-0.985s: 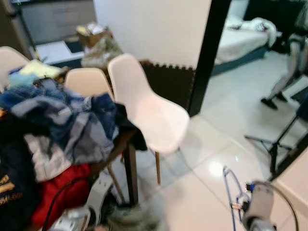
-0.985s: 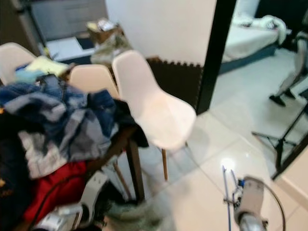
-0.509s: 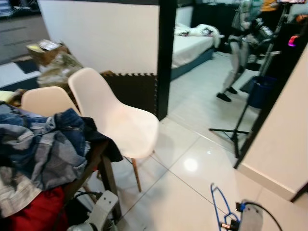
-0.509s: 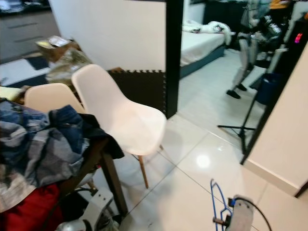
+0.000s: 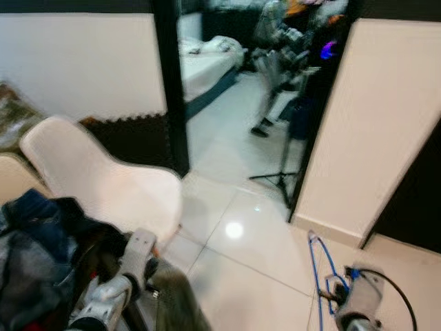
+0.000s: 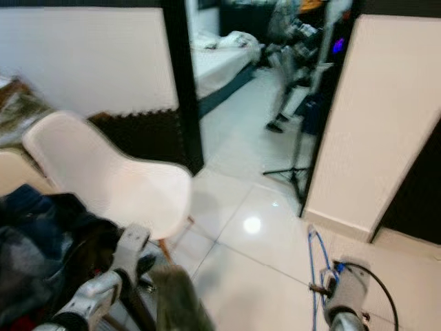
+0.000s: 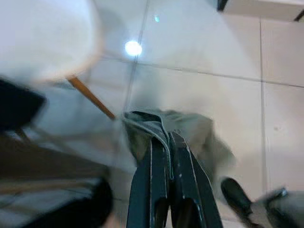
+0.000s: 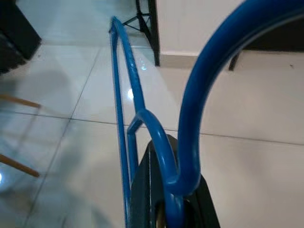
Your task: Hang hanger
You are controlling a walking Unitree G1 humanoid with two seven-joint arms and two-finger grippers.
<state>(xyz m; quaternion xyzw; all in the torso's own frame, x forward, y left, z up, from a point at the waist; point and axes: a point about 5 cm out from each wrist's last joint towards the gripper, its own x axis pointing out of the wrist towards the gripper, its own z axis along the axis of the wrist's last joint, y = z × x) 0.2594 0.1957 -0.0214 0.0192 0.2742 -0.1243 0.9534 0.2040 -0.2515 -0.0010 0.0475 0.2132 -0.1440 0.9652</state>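
A blue wire hanger (image 5: 319, 270) stands upright at the lower right over the white tiled floor, with my right gripper (image 5: 337, 295) shut on its neck. In the right wrist view the hanger's hook (image 8: 204, 71) curves up past the black fingers (image 8: 145, 194) and its frame (image 8: 124, 95) reaches out ahead. At the lower left my left gripper (image 5: 149, 276) is shut on an olive-grey garment (image 5: 176, 303) that hangs down from it. The left wrist view has the cloth (image 7: 156, 126) pinched between the closed fingers (image 7: 183, 166).
A white shell chair (image 5: 103, 186) and a table heaped with clothes (image 5: 34, 234) are on my left. Ahead, a black door frame (image 5: 167, 83) opens onto a bedroom with a bed (image 5: 207, 62), a tripod stand (image 5: 284, 165) and a blurred figure (image 5: 275, 62). A cream wall (image 5: 365, 117) rises on the right.
The whole picture has swung right, so the camera turned: chair and clothes pile slid left, doorway and cream wall came to the middle. The left arm with the garment now shows higher.
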